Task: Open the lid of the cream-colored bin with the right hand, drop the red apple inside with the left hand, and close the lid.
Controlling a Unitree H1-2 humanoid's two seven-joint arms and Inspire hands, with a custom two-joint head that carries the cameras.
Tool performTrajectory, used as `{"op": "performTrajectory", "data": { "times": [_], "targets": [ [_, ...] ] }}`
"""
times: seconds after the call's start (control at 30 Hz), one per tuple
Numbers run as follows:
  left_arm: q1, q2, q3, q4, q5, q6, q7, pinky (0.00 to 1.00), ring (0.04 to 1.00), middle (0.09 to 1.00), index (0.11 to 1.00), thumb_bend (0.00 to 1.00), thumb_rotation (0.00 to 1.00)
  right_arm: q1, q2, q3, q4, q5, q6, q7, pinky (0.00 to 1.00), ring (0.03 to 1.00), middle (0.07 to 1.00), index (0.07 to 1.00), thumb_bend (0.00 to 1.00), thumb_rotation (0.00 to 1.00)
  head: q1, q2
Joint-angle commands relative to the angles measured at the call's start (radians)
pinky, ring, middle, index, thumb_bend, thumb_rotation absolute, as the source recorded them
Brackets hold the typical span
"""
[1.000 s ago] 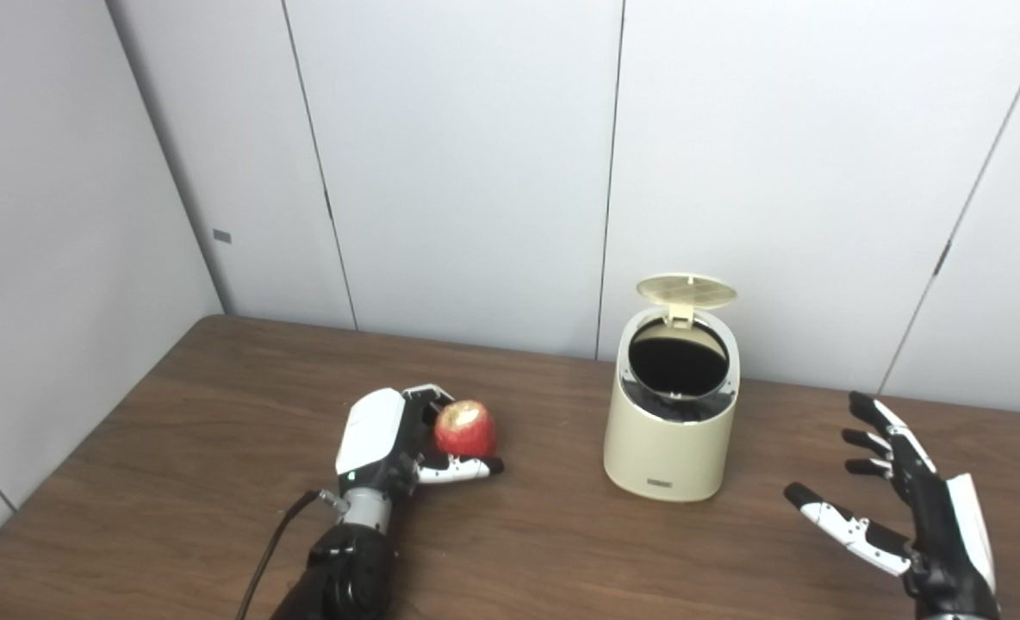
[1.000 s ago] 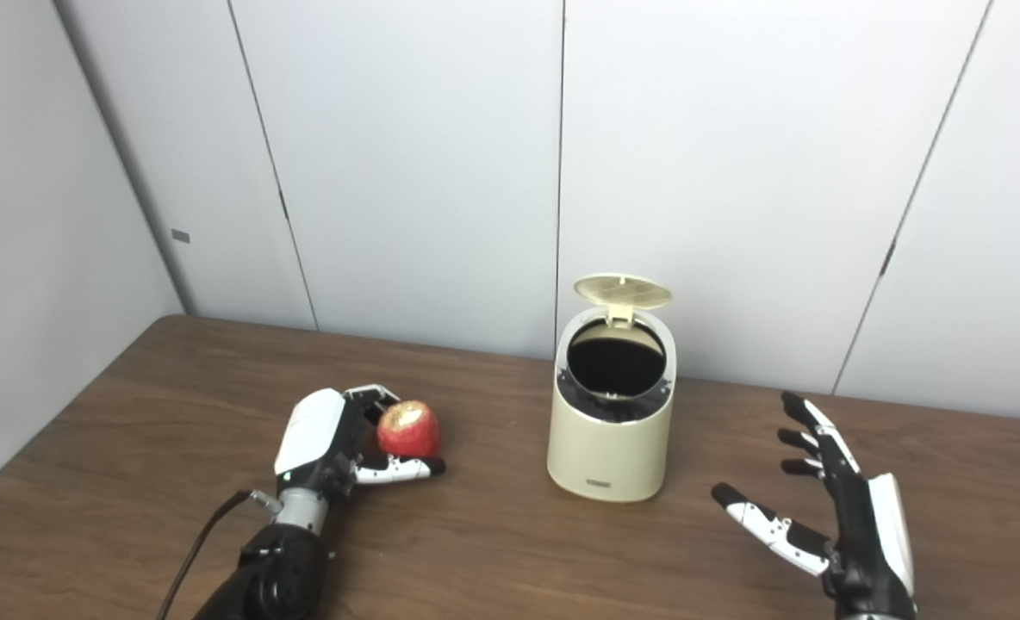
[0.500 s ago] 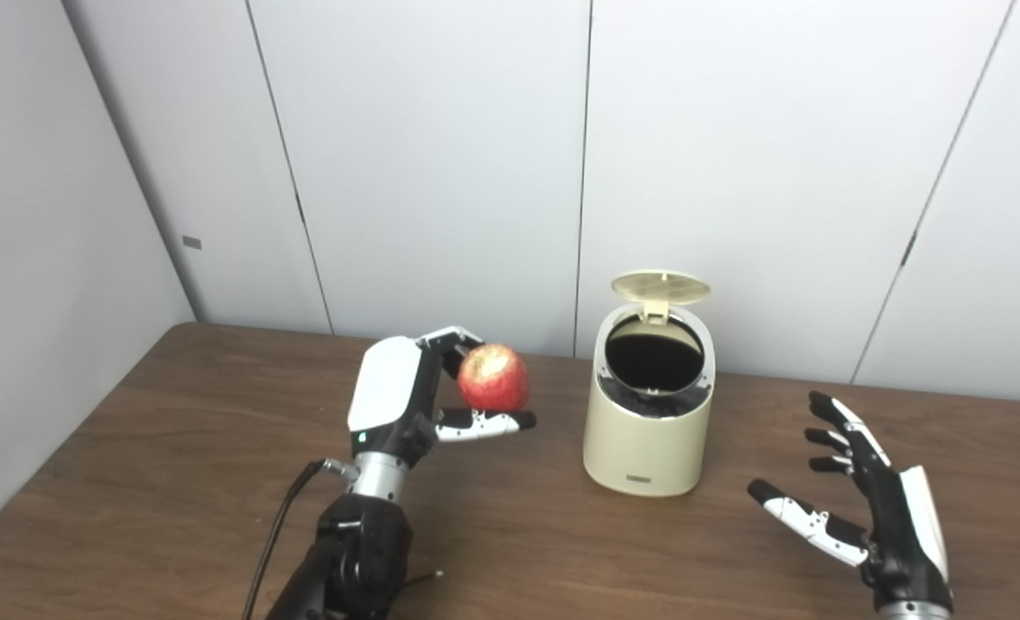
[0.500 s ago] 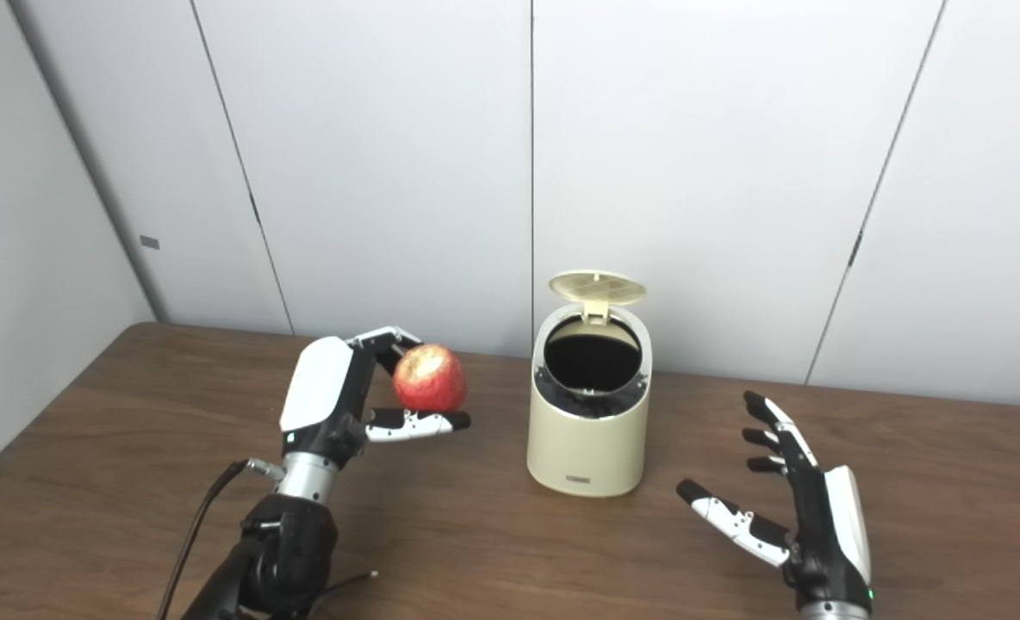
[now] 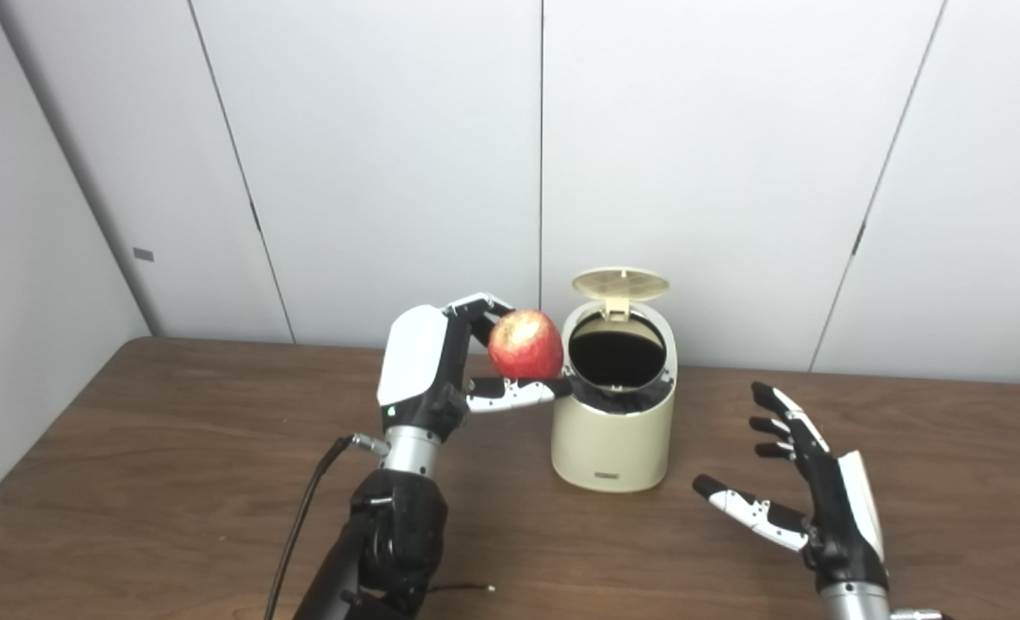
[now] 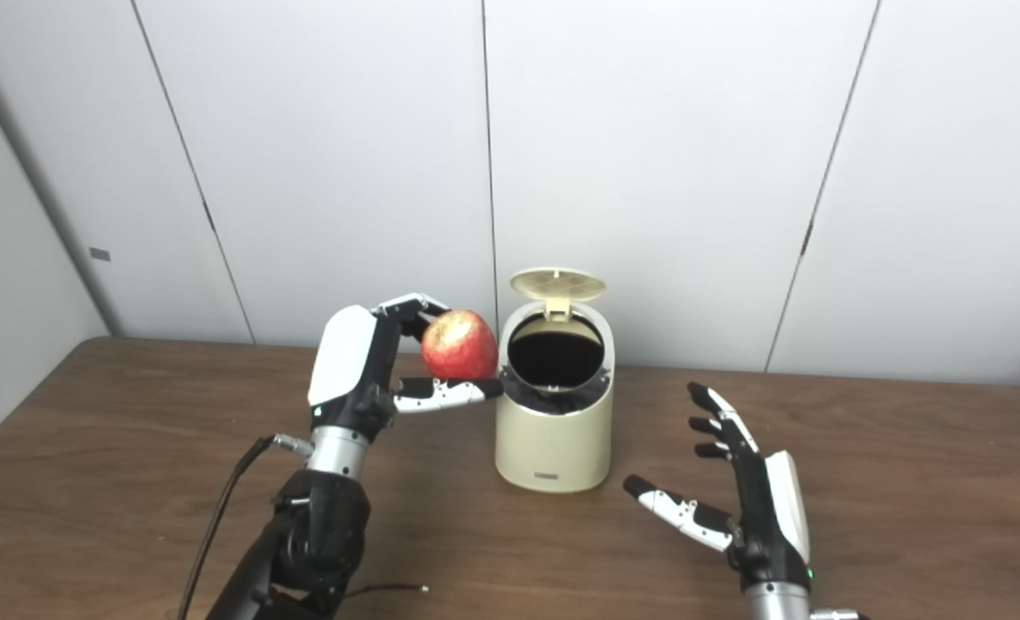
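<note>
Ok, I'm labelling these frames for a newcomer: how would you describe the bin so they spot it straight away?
Start at the brown wooden table in front of the white panelled wall. Near its middle, close to the wall, stands the cream-colored bin, a small rounded tub. Its round lid is flipped up at the back over a dark opening, and the left hand holds the red apple beside its rim.

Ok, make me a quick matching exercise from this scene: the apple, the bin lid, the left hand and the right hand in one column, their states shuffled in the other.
Column one:
1. red apple
2. round cream-coloured bin lid
3. left hand
4. right hand

Column two:
A. open, fingers spread, holding nothing
B. raised beside the rim of the cream-coloured bin
C. tipped up on its hinge
D. shut on the fruit

Pairs: 1-B, 2-C, 3-D, 4-A
</note>
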Motion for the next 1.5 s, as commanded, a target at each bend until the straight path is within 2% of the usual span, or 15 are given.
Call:
{"op": "performTrajectory", "data": {
  "times": [0.0,0.2,0.33,0.47,0.87,1.07,1.3,1.47],
  "targets": [
    [-0.066,-0.014,-0.005,0.000,0.003,-0.032,0.025,0.69,0.540,0.475,0.493,0.53,0.00,-0.040,0.001,-0.002,-0.019,-0.007,-0.030,-0.021,0.65,0.780,0.856,0.843,0.58,0.30,-0.003,0.000],
    [-0.092,-0.028,-0.024,0.014,0.019,-0.031,0.025,0.78,0.571,0.477,0.490,0.52,0.00,-0.040,0.006,0.000,-0.020,-0.006,-0.032,-0.026,0.66,0.784,0.860,0.845,0.59,0.31,-0.014,-0.003],
    [-0.103,-0.034,-0.034,0.019,0.022,-0.033,0.027,0.92,0.582,0.488,0.480,0.53,0.00,-0.042,0.010,0.000,-0.016,-0.004,-0.035,-0.028,0.66,0.785,0.861,0.845,0.60,0.33,-0.019,-0.003],
    [-0.111,-0.035,-0.042,0.034,0.025,-0.052,0.043,0.99,0.603,0.495,0.474,0.53,0.00,-0.042,0.014,0.000,-0.022,-0.010,-0.029,-0.030,0.66,0.778,0.856,0.845,0.60,0.32,-0.022,-0.004],
    [-0.126,-0.060,-0.042,0.066,0.020,-0.062,0.051,1.00,0.612,0.496,0.471,0.53,0.00,-0.046,0.024,0.001,-0.012,-0.004,-0.034,-0.031,0.67,0.779,0.860,0.847,0.60,0.28,-0.039,-0.002],
    [-0.139,-0.064,-0.049,0.107,0.027,-0.066,0.058,0.96,0.616,0.479,0.487,0.53,0.00,-0.044,0.032,0.002,-0.020,-0.009,-0.032,-0.033,0.67,0.783,0.862,0.846,0.60,0.29,-0.047,-0.003],
    [-0.158,-0.064,-0.063,0.172,0.032,-0.090,0.097,0.97,0.632,0.472,0.495,0.53,0.00,-0.039,0.039,0.004,-0.032,-0.012,-0.023,-0.032,0.67,0.782,0.862,0.843,0.59,0.27,-0.058,-0.003],
    [-0.180,-0.053,-0.087,0.241,0.066,-0.118,0.150,0.92,0.614,0.475,0.495,0.52,0.00,-0.038,0.041,0.004,-0.036,-0.011,-0.026,-0.032,0.67,0.780,0.861,0.839,0.58,0.24,-0.062,-0.003]
  ]
}}
